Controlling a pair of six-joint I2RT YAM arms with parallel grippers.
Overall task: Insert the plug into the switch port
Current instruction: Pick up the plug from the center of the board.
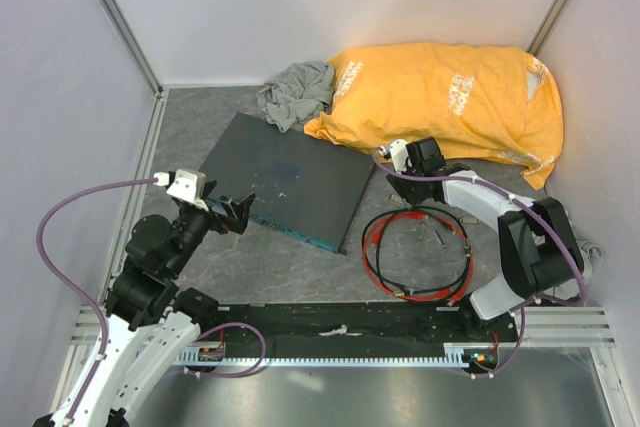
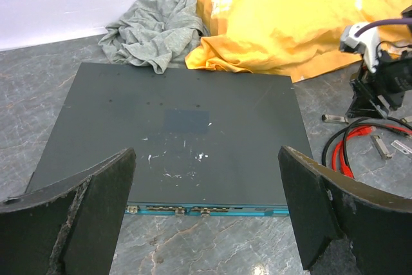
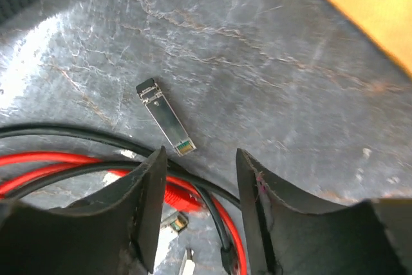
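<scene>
The switch is a flat dark grey box (image 1: 285,182) lying left of centre; its blue-green front edge (image 2: 206,210) with a row of small ports faces my left gripper. My left gripper (image 2: 206,223) is open and empty, a short way in front of that edge, also seen from above (image 1: 235,212). The red cable (image 1: 372,247) lies coiled with a black cable right of the box. My right gripper (image 3: 199,185) is open, low over the coil's far side; a ribbed red cable section (image 3: 183,194) lies between its fingers. I cannot make out the plug.
A yellow bag (image 1: 450,97) and a grey cloth (image 1: 295,92) lie behind the box. Small silver modules (image 3: 165,117) lie on the floor by the coil. A black cable (image 3: 215,201) crosses the red one. White walls enclose the cell.
</scene>
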